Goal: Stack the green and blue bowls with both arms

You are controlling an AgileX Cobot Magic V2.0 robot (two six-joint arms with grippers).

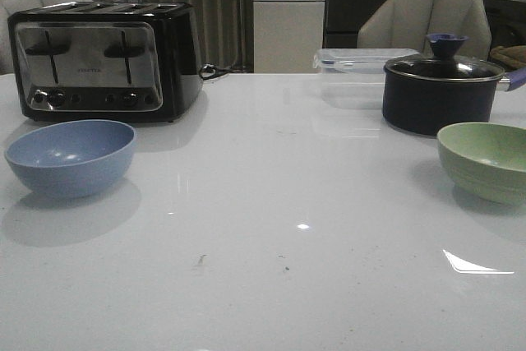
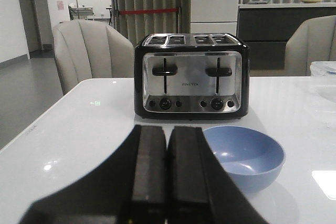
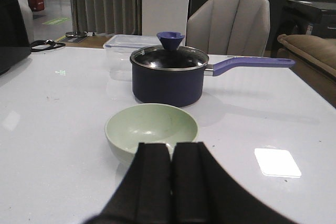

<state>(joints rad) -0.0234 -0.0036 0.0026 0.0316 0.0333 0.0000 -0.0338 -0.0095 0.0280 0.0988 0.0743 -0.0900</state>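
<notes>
White table [image 1: 263, 203], glossy, with light glare patches near the front edge on the right side.

Blue bowl [image 1: 71, 156] sits upright on the table's left side, just in front of a black and chrome four-slot toaster [image 1: 103, 59]; a gap shows between them. Bowl looks empty. Green bowl [image 1: 485, 160] sits upright on the far right side, partly cut by the frame edge, also empty. The two bowls are well apart, on opposite sides of the table, not stacked.

Behind the green bowl stands a dark lidded pot [image 1: 440, 92] with a blue knob and a blue handle pointing right. A clear plastic container [image 1: 362, 67] sits just behind and left of the pot. Grey chairs beyond the far table edge.

Neither arm shows in the front view.

Left wrist view: left hand [image 2: 167, 182] has its fingers pressed together, only a thin seam between them, holding nothing. It hangs above the table, near the blue bowl [image 2: 244, 157], not touching it; toaster [image 2: 191, 76] beyond.

Right wrist view: right hand [image 3: 171, 187] likewise has fingers together, nothing gripped. Green bowl [image 3: 151, 129] lies right ahead of the fingertips; contact cannot be told. Pot [image 3: 169, 77] stands just behind the bowl, container [image 3: 128, 45] further back.
</notes>
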